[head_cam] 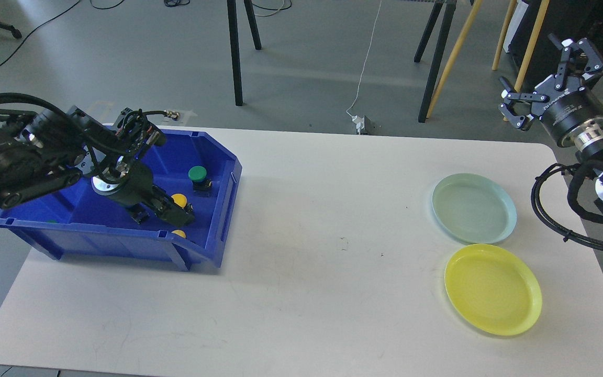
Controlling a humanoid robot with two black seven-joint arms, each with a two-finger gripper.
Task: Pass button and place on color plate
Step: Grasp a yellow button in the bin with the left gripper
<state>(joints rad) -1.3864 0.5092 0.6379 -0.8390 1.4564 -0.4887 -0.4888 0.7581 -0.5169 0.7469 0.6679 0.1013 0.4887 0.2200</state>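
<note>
Low right in the frame, the yellow plate [493,289] lies bare, the pale green plate [473,208] just above it. Over at mid-left, the left gripper [168,209] is down inside the blue bin [218,230], at a yellow button [179,199]; its grip I cannot tell. A green button [197,173] sits behind. Upper right, the right gripper [550,78] hangs wide open, holding nothing.

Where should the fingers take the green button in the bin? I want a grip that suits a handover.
Probably grip the green button by its black base under the round cap, coming from above: it stands upright in the blue bin, whose walls block side approaches. That leaves the cap free.
</note>
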